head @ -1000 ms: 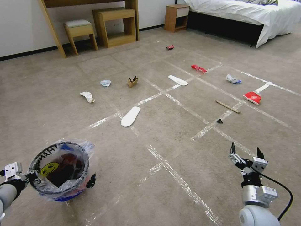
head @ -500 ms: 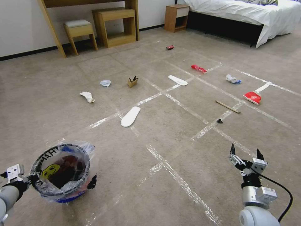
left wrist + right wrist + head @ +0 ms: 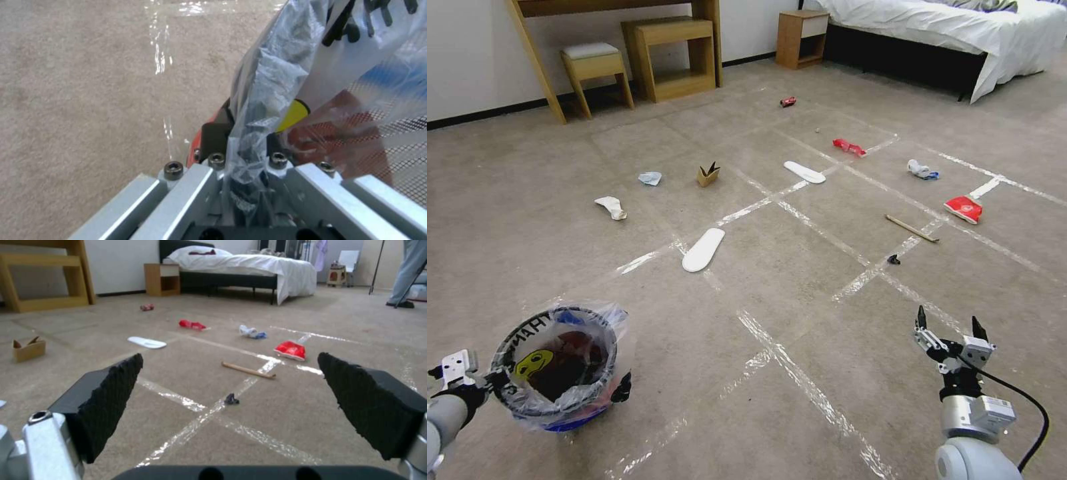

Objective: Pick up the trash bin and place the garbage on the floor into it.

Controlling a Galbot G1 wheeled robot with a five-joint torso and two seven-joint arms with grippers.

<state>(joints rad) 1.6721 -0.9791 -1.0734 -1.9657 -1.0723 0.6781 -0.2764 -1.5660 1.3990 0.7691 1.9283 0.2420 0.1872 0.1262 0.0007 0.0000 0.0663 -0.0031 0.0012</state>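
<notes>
The trash bin (image 3: 557, 363), black-rimmed and lined with a clear bag, is at the lower left over the floor (image 3: 800, 313). My left gripper (image 3: 494, 385) is shut on its rim, and the fingers (image 3: 213, 140) pinch rim and plastic. The right gripper (image 3: 947, 323) hovers open over the carpet at the lower right with nothing between its pads (image 3: 111, 396). Garbage lies ahead: two white slippers (image 3: 703, 249) (image 3: 804, 171), tissues (image 3: 612, 207) (image 3: 651, 178), a tan carton (image 3: 708, 174), a red wrapper (image 3: 850, 146), a red can (image 3: 788, 101), a red packet (image 3: 964, 209) and a wooden stick (image 3: 912, 228).
A small dark scrap (image 3: 894, 259) lies on a tape line ahead of the right gripper. A white-and-blue wad (image 3: 922, 169) sits near the red packet. Along the back stand a wooden stool (image 3: 594, 67), a low shelf (image 3: 670, 57), a nightstand (image 3: 802, 37) and a bed (image 3: 947, 33).
The bin and my left gripper have sunk slightly lower in the head view. The right gripper and the litter have stayed put.
</notes>
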